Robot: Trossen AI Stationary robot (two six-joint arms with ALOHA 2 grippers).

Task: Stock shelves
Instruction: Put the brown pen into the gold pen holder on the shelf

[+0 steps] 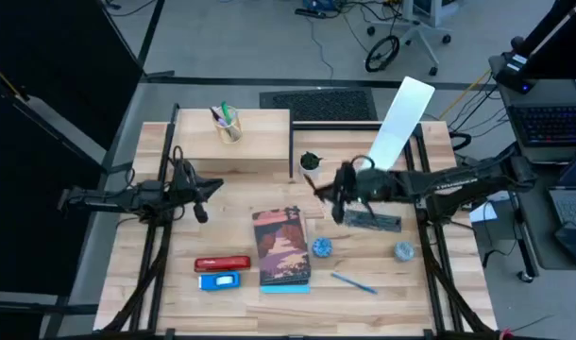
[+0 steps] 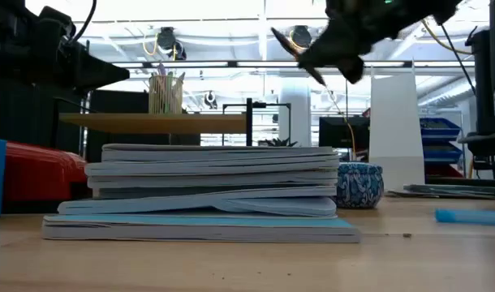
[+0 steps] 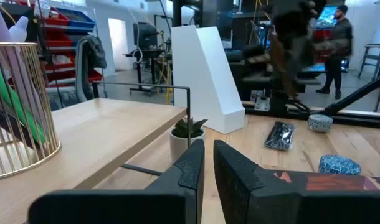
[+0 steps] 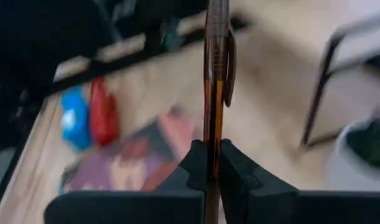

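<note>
My right gripper (image 1: 337, 196) hangs above the table's middle, shut on a brown translucent pen (image 4: 215, 74) that juts out beyond its fingertips, toward the shelf. The low light-wood plank shelf (image 1: 255, 142) stands at the far left on black legs and carries a gold wire cup of pens (image 1: 228, 123). The white file holder (image 1: 401, 121) stands tilted at the far right. My left gripper (image 1: 199, 195) waits above the left part of the table, near the shelf's front, shut on nothing. My right gripper pinches the pen's barrel (image 4: 212, 148) between its two fingers, below the clip. The pen runs along the fingers and sticks out past their tips (image 2: 294, 50). It is lifted clear of the table, slanting up and away from the gripper in the low view.
A small potted plant (image 1: 310, 162) stands by the shelf's right legs. A stack of books (image 1: 282, 247) lies in the middle. A red stapler (image 1: 222, 263) and a blue item (image 1: 220, 280) lie near left. Two blue patterned pots (image 1: 322, 248), a blue pen (image 1: 354, 281) and a dark packet (image 1: 371, 221) lie to the right.
</note>
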